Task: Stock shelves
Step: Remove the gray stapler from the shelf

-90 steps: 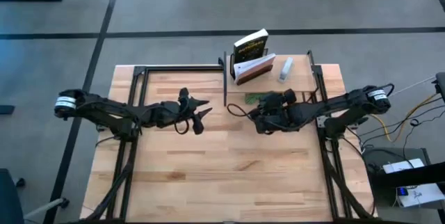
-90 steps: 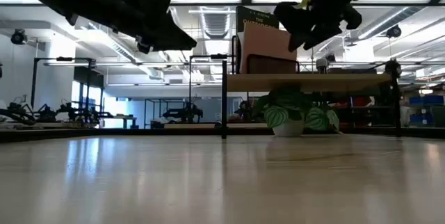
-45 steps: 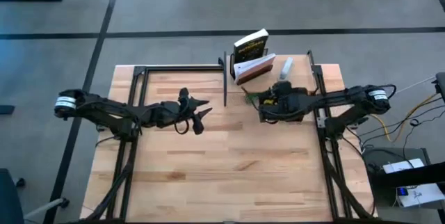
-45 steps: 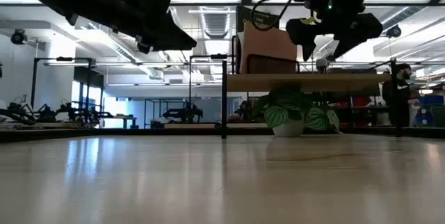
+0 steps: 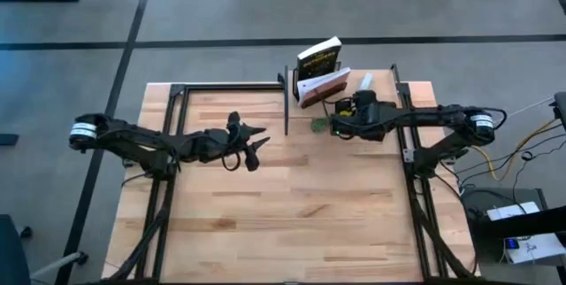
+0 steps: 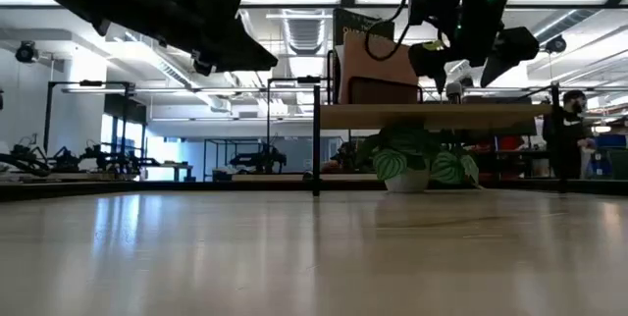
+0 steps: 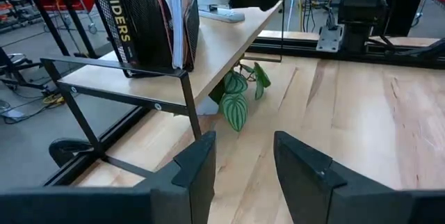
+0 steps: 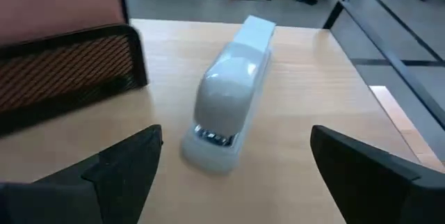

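Observation:
The shelf (image 5: 382, 115) is a light wood board on black legs at the table's far right. On it stand a black wire rack with books (image 5: 318, 73) and a white stapler (image 5: 363, 87), which lies flat on its base (image 8: 212, 154). A green plant (image 6: 417, 164) sits on the table under the board. My right gripper (image 5: 352, 112) hovers over the board, open, its fingers (image 8: 132, 158) either side of the stapler's near end and apart from it. My left gripper (image 5: 256, 143) hangs open above the table's middle left.
The book rack (image 8: 69, 71) stands close beside the stapler on the shelf board. Black frame rails (image 5: 409, 143) run along the table's right and left sides. Bare wood tabletop (image 5: 292, 214) spreads across the near half. A person (image 6: 561, 130) stands in the room behind.
My right gripper has moved toward the table's far edge and risen, from in front of the shelf over the tabletop to above the shelf board, nearing the stapler. My left arm has kept still.

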Available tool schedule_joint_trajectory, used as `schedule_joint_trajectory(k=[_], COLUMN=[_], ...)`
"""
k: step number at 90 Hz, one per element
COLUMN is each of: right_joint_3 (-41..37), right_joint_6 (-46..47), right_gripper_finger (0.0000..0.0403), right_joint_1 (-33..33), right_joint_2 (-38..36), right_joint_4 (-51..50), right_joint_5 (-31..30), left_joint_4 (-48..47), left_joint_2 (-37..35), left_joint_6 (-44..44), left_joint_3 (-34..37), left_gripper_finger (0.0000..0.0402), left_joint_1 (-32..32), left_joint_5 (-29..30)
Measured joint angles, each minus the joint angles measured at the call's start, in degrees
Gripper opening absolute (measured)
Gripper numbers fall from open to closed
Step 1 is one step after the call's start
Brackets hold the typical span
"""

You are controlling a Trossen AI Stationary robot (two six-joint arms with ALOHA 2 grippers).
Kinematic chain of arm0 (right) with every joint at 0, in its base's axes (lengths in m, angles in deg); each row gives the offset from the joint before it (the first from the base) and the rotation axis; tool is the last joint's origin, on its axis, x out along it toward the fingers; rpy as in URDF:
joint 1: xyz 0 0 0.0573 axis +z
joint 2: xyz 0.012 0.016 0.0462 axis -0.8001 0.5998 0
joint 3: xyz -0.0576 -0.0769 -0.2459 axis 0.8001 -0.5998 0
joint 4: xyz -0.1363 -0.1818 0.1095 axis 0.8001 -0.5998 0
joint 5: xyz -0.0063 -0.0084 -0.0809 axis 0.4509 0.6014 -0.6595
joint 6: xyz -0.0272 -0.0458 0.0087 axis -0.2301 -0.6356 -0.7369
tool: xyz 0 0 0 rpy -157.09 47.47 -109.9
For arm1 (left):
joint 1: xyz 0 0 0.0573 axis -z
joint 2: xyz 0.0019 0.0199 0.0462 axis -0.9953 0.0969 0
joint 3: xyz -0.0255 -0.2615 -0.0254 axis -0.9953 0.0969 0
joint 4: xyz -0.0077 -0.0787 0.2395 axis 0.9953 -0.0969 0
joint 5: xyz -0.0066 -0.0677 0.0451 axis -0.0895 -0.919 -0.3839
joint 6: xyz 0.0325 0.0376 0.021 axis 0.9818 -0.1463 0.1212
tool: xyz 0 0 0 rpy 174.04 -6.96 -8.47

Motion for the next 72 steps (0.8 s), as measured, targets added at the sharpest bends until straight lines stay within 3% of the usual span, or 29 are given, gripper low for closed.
schedule_joint_trajectory(k=[72], right_joint_3=[-0.1], right_joint_6=[-1.7], right_gripper_finger=[0.0348], right_joint_1=[-2.7], right_joint_2=[0.1], right_joint_4=[0.3], right_joint_5=[-1.0], left_joint_4=[0.0], left_joint_2=[0.0], left_joint_6=[0.0], left_joint_3=[0.0], left_gripper_finger=[0.0128], left_joint_1=[0.0], left_joint_5=[0.0])
